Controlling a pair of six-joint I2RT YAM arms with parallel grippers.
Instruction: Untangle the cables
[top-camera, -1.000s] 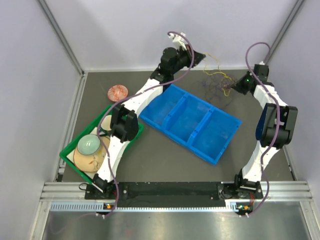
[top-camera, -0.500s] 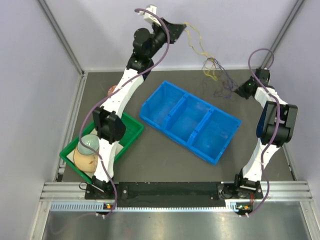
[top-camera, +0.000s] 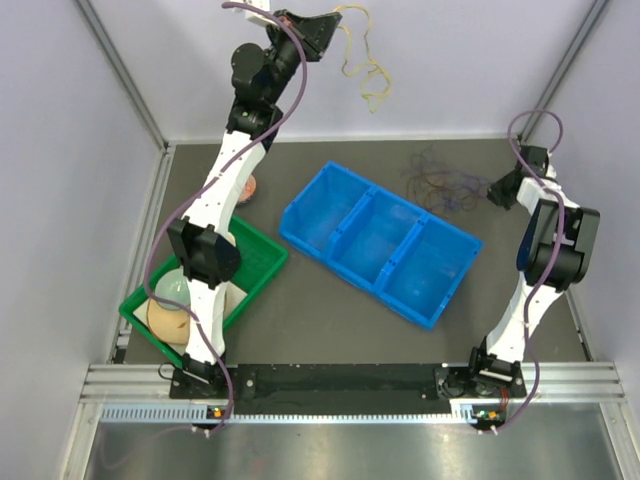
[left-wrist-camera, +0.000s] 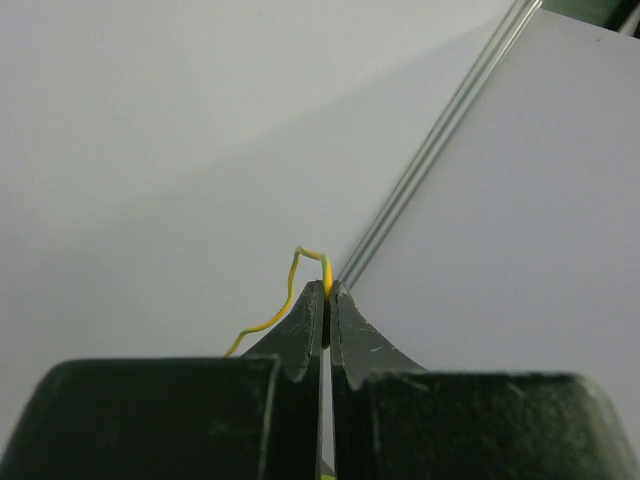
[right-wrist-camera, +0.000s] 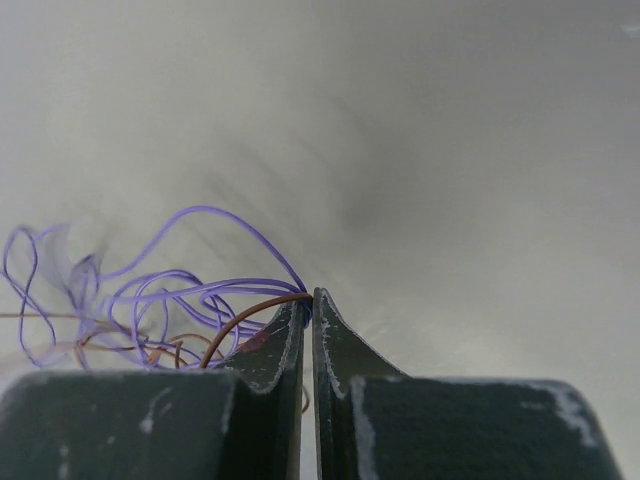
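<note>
High at far left, left pincer sits well above the bench, jaws clamped tight partway along a yellow wire. That wire dangles in loose curls in front of the back wall, apart from the other wires. Low at far right, right pincer has its jaws pinched on purple wires plus a brown strand, clear in the wrist view. The dark tangle lies on the bench by the far-right side of the blue bin, reaching the right pincer. Green tray at near left holds a teal bowl and a tan bowl, partly hidden by the left arm.
</note>
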